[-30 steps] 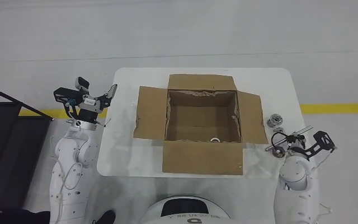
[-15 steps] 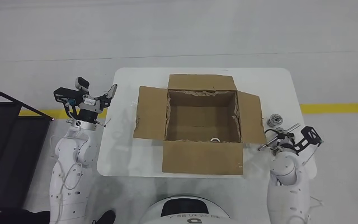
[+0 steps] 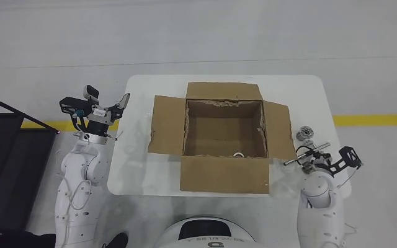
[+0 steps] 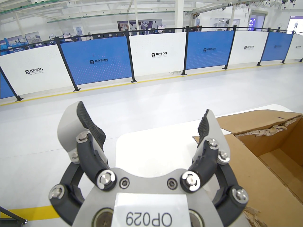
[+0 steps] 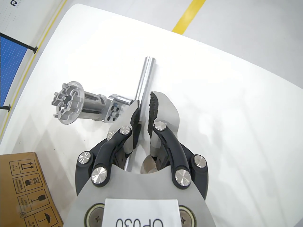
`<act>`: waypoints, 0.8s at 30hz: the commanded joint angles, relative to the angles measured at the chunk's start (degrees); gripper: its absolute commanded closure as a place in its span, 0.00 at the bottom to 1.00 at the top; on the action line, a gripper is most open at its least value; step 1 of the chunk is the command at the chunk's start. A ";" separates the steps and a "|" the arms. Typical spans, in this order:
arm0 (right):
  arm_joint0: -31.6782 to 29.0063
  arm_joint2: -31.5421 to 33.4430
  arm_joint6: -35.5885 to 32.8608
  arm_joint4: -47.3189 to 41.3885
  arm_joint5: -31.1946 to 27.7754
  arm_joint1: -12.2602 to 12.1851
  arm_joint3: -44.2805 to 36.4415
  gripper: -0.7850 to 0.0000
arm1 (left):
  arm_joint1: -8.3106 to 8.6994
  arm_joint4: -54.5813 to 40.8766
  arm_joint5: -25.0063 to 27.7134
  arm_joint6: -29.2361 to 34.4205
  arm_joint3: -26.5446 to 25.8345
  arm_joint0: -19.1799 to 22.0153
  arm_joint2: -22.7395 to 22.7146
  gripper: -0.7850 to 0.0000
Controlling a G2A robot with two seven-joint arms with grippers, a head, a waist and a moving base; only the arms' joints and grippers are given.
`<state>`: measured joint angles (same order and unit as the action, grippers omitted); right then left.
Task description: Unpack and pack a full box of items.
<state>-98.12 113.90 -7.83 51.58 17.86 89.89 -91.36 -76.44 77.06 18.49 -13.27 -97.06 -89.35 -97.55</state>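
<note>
Though partly behind right tool (image 5: 144,102), rod (image 5: 147,72).

Too small to ID: pale obj (image 3: 237,154) in box (image 3: 223,133).

The open corrugated cardboard box (image 3: 226,133) was plain brown, the rounded tabletop (image 3: 142,173) white, the slim metal rod (image 5: 145,79) and flanged metal part (image 5: 78,106) shiny silver, and the right gripper (image 5: 144,103) silver-fingered with black ribbed pads (image 5: 153,105).

Shiny metal rod (image 5: 145,79), matt cardboard box (image 3: 166,124)
</note>
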 commanded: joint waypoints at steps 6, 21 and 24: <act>-0.33 -0.25 0.37 -1.01 -0.54 -0.13 -1.13 0.64 | 0.00 0.00 0.00 0.00 0.00 0.00 0.00 0.00; -5.72 1.96 9.53 -16.89 -9.68 0.64 -10.67 0.00 | 0.00 0.00 0.00 0.00 0.00 0.00 0.00 0.00; -7.02 1.63 6.96 -19.83 -12.30 0.66 -13.10 0.00 | 0.00 0.00 0.00 0.00 0.00 0.00 0.00 0.00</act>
<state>-104.99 115.55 -0.20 32.14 5.84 90.57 -104.18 -76.44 77.06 18.49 -13.27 -97.06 -89.35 -97.55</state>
